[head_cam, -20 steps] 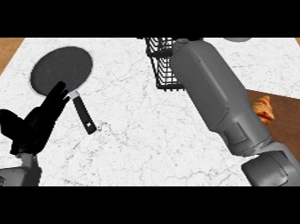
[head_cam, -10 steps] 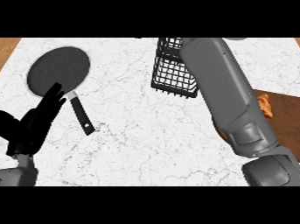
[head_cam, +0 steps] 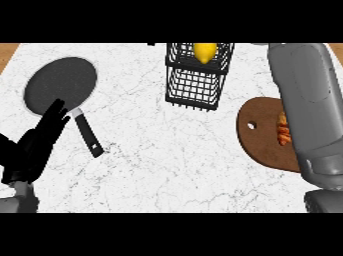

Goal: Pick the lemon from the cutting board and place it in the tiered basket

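Observation:
The yellow lemon (head_cam: pixel 205 50) lies in the upper tier of the black wire tiered basket (head_cam: pixel 195 85) at the back of the counter. To its right the brown cutting board (head_cam: pixel 264 135) is partly covered by my right forearm (head_cam: pixel 311 100), which runs up past the top of the view, so the right hand does not show. An orange-red food item (head_cam: pixel 282 132) sits on the board beside the arm. My left hand (head_cam: pixel 28 148) rests open at the lower left, fingers up, over the counter.
A dark frying pan (head_cam: pixel 59 84) lies at the left, its black handle (head_cam: pixel 87 132) pointing toward me just right of my left hand. The counter is white marble (head_cam: pixel 166 150), with wooden edges at the far corners.
My right forearm has swung to the right, off the basket, uncovering it with the lemon in its top tier and more of the cutting board. The left hand has stayed put.

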Tool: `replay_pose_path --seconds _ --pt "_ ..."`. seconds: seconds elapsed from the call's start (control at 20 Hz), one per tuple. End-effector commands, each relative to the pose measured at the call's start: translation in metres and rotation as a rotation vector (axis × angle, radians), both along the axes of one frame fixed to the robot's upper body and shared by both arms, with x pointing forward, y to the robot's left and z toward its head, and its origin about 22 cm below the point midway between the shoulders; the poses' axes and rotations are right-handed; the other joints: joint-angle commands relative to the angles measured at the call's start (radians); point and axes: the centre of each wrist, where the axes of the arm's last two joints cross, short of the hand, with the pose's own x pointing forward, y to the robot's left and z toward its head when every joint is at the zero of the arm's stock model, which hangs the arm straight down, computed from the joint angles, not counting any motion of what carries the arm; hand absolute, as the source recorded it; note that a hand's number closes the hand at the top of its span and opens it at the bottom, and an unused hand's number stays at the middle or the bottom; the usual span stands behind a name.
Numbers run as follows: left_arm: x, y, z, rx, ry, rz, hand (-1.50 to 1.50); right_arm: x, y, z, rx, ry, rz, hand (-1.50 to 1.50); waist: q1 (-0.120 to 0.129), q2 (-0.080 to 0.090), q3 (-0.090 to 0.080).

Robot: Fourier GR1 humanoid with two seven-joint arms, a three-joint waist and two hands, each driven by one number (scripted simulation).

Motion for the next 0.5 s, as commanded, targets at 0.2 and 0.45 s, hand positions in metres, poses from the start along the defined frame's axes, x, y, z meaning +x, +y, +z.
replay_pose_path --seconds 0.2,0.45 --pt "-0.008 -0.001 0.004 -0.003 0.009 0.001 0.0 -0.057 -0.098 0.012 -0.001 -0.042 -0.093 -1.5 -0.008 -0.002 0.0" --pt "-0.013 0.006 0.011 -0.004 -0.008 0.007 0.0 -0.122 -0.142 0.007 -0.017 -0.035 -0.09 -1.5 -0.017 -0.005 0.0"
